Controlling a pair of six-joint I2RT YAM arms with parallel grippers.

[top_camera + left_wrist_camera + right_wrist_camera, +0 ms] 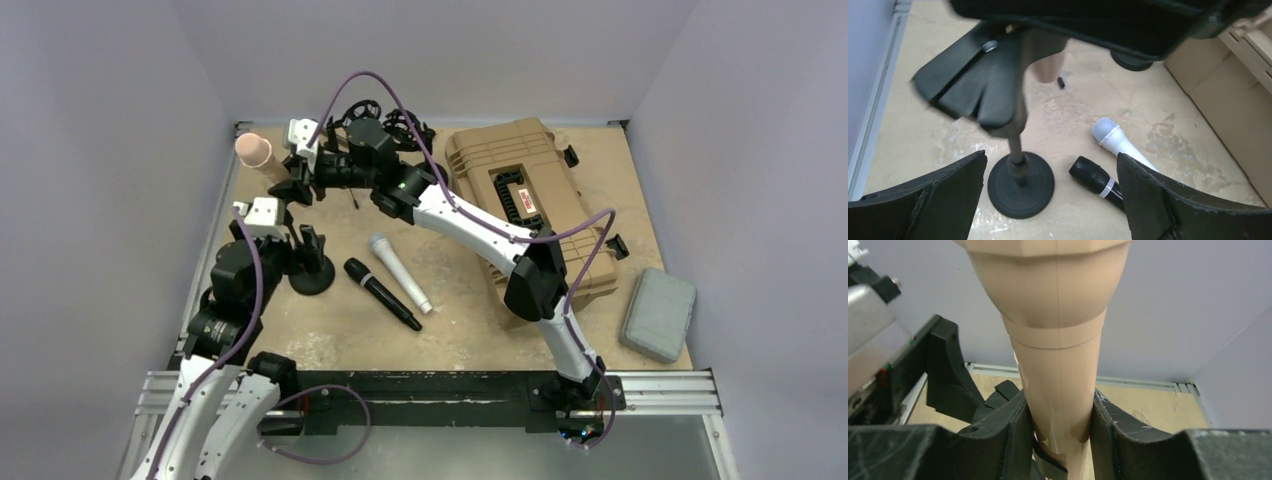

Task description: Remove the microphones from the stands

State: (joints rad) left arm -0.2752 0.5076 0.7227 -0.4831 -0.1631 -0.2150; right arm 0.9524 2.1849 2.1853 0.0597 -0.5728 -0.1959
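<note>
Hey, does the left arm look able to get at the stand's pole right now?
Probably yes: the left gripper is open and the stand pole sits just ahead of its gap, nothing blocking. The right gripper is clamped on the tan microphone higher up.

Top edge cuts off the tan microphone (1060, 340), its tail buried inside the right gripper (1060, 432); stand clip (970, 87) blurry

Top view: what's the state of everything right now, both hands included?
Tan microphone: held off the table; cannot tell if it is clear of the clip.
Stand: upright on its base.
Right hand: shut on the tan microphone.
Left hand: open, by the stand.
Black microphone: lying flat.
White microphone: lying flat.
Tan case: lid shut.
</note>
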